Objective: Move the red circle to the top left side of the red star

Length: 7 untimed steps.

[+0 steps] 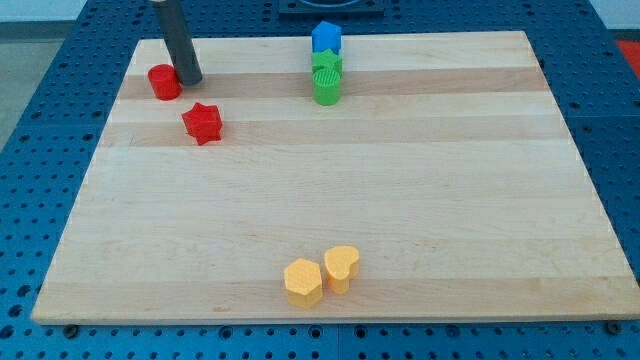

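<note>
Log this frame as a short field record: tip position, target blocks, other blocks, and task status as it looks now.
tip: my tip sits just to the view's right of the red circle, touching or nearly so
red star: below and right of the circle
task status: circle lies to the star's upper left
top cluster: blue block, green star, green block in a column
bottom pair: yellow hexagon beside yellow heart
surface: wooden board

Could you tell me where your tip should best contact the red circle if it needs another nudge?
No grip, only pushing. My tip sits against the red circle's right side. The circle already lies up-left of the red star; its round wall slips off-centre, so push through its middle.
</note>
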Motion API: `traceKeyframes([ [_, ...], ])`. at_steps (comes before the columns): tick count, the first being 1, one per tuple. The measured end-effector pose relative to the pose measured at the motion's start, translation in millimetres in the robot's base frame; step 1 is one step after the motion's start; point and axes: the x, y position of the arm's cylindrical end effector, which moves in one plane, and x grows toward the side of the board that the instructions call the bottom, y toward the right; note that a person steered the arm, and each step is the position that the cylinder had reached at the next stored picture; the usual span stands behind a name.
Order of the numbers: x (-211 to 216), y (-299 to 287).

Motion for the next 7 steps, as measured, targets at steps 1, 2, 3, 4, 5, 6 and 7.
traceKeyframes([
  [1, -42.6, -11.5],
  [2, -58.4, -49.2],
  [3, -5.6, -87.2],
  [4, 38.4, -65.1],
  [5, 38.4, -62.4],
  [6, 10.1, -84.0],
  [7, -17.6, -77.8],
])
